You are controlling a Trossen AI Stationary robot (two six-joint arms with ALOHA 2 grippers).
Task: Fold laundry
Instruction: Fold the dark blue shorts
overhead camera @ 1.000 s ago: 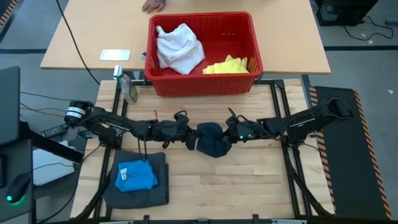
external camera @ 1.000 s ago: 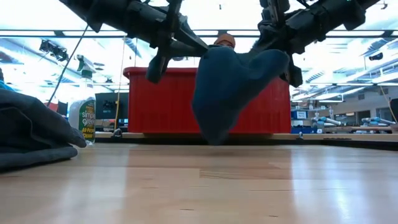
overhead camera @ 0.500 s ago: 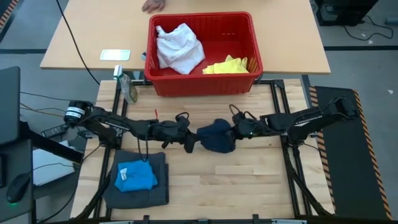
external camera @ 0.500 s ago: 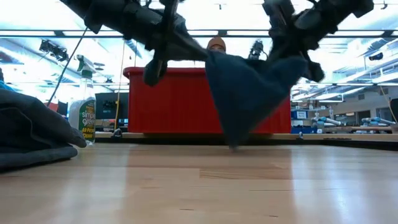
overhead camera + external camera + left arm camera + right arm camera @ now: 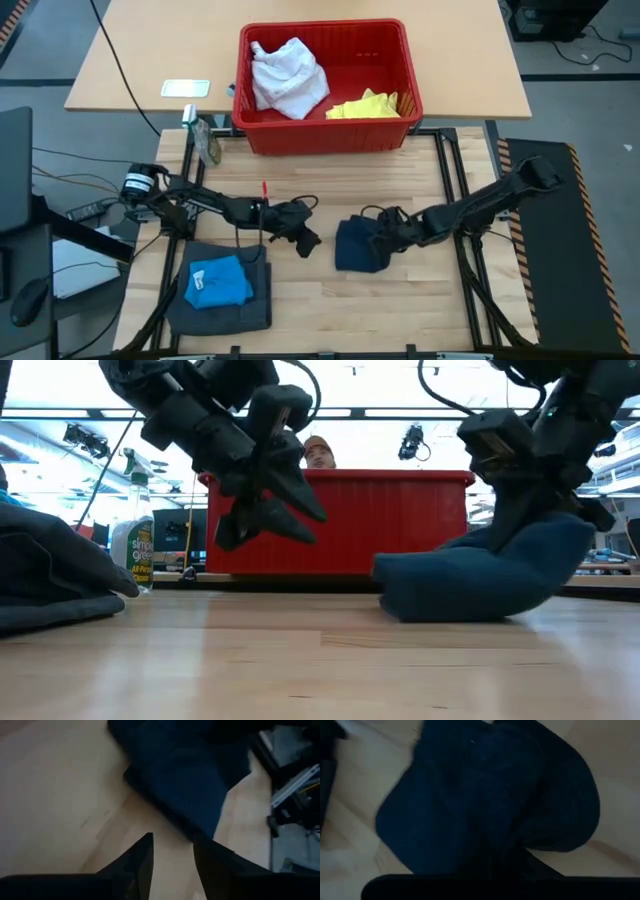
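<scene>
While the grey garment (image 5: 222,290) lies at the table's (image 5: 300,310) seven o'clock with the blue garment (image 5: 218,283) folded on top of it, the left gripper (image 5: 305,242) hangs free near the centre, its jaws a narrow gap apart and holding nothing. The navy garment (image 5: 360,246) lies on the table just beside it, towards three o'clock, bunched into a low heap whose long axis I cannot make out. The right gripper (image 5: 385,237) sits at the heap's three o'clock edge with jaws shut on the cloth, so it is the nearer arm, and any flattening or folding probably starts from its hold, with the left gripper needing to reach towards three o'clock for the heap's near edge.

At the far side, around twelve o'clock, the red basket (image 5: 325,135) holds the white garment (image 5: 287,78) at its nine o'clock end and the yellow garment (image 5: 365,104) towards four o'clock.

On the spray bottle (image 5: 132,540) at the table's ten o'clock corner, the label reads "Simple Green".
</scene>
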